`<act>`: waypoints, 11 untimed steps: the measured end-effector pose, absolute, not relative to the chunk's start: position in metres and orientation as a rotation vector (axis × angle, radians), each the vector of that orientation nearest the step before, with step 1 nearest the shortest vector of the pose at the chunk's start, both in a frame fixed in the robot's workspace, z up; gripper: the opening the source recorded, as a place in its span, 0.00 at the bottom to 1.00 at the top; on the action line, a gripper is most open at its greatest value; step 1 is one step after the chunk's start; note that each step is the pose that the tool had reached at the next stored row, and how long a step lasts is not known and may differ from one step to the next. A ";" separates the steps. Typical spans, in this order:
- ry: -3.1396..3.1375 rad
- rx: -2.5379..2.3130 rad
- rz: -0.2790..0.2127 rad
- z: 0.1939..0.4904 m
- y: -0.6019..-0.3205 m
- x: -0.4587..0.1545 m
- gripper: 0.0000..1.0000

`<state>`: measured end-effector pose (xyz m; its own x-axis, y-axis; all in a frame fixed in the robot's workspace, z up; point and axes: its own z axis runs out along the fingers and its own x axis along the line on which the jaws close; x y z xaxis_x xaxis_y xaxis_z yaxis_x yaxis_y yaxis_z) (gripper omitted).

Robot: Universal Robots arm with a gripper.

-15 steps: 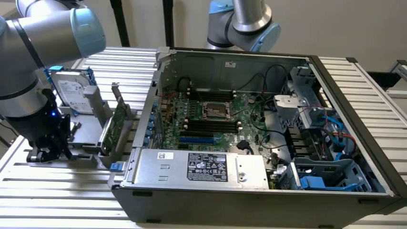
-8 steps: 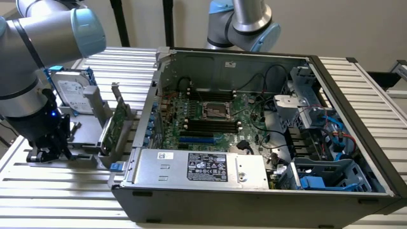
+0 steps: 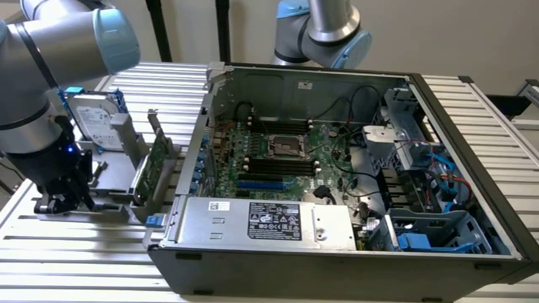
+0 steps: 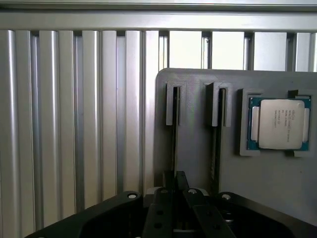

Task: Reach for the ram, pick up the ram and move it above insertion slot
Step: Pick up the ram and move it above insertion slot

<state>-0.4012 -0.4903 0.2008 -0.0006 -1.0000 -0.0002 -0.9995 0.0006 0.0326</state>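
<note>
**Where the Ram Stands on Edge, the Gripper Is Set Over It**

Because the ram [image 4: 174,129] is kept on edge in a narrow slot of the grey holder [image 4: 198,163], its thin upper edge is left free to be taken from both sides. The gripper [image 4: 175,181] is lined up directly along that edge. Whether it is clamped on the stick or merely placed around it cannot be told. A second stick [image 4: 216,144] is held the same way in the neighbouring slot, and a processor [image 4: 279,124] is laid flat in a recess just beside it.

In the exterior view the gripper [image 3: 63,201] is found at the lower left of the frame, low on the holder. It is well apart from the open computer case [image 3: 337,274], where the black slots [image 3: 282,165] lie. Print is carried on the processor's lid and on the black label [image 3: 281,222] of the power supply [image 3: 211,227], but none of it can be read.
</note>
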 end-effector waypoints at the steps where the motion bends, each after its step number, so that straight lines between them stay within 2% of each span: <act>1: -2.206 2.204 -0.036 0.202 -0.490 -0.401 0.13; 11: -2.205 2.204 -0.034 0.218 -0.490 -0.401 0.13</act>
<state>-0.4010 -0.4904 0.2175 -0.0004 -1.0000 0.0016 -0.9995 0.0005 0.0326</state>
